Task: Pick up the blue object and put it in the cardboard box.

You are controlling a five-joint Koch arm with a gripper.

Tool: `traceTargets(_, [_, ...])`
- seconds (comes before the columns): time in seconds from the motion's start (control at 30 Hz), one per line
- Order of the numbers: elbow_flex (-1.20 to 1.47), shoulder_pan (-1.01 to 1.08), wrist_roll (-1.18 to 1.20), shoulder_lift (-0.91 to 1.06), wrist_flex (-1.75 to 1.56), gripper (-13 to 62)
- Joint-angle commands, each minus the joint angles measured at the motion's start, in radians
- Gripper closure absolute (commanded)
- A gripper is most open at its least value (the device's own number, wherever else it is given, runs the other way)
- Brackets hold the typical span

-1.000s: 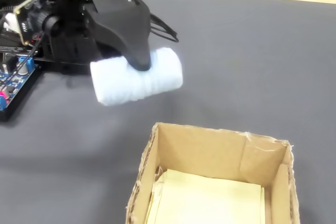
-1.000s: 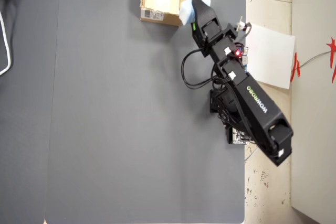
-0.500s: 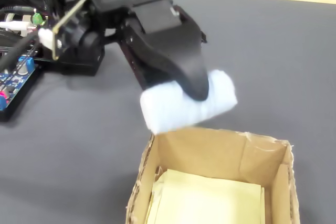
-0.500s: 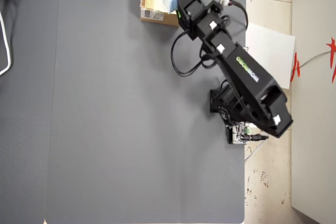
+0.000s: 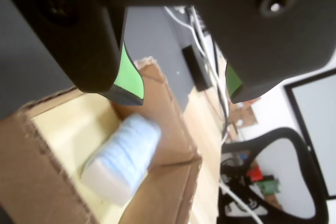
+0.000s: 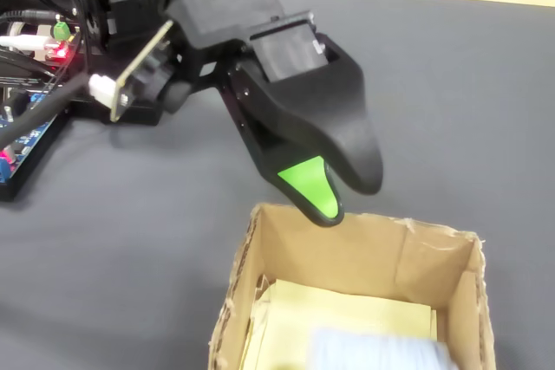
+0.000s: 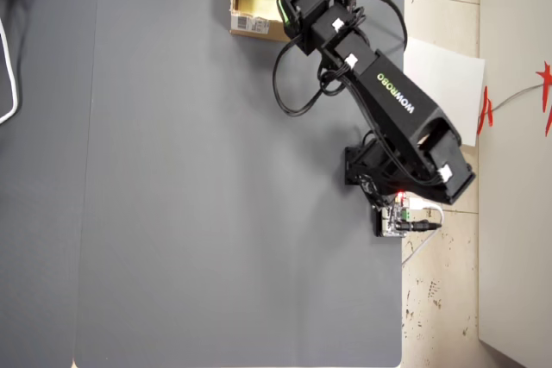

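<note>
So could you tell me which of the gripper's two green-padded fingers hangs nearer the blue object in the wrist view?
The one on the left of the wrist view: its tip hangs just above the blue object lying in the cardboard box. The other finger hangs out past the box wall.

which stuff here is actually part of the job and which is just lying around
Part of the job:
- small pale blue-and-white striped soft lump, lying inside the box
- tan rectangular cardboard box
- black gripper with green pads, open above the box

Just lying about:
- black office chair
- white sheet of paper
- loose white cable
</note>
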Motion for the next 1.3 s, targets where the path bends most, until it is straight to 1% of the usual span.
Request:
traceTargets(0.0, [-0.049, -0.043, 0.002, 0.071, -0.029, 18.5])
traceTargets(0.4, [0.161, -0.298, 0.003, 0.322, -0.081, 17.8])
traceTargets(0.53, [0.291, -0.428, 0.003, 0.437, -0.114, 16.1])
traceTargets(0.73, [0.491, -0.604, 0.003, 0.58, -0.16, 16.1])
traceTargets(1.07, [0.742, -0.767, -0.008, 0.589, -0.253, 15.9])
traceTargets(1.27, [0.862, -0.792, -0.008, 0.591, -0.299, 15.9])
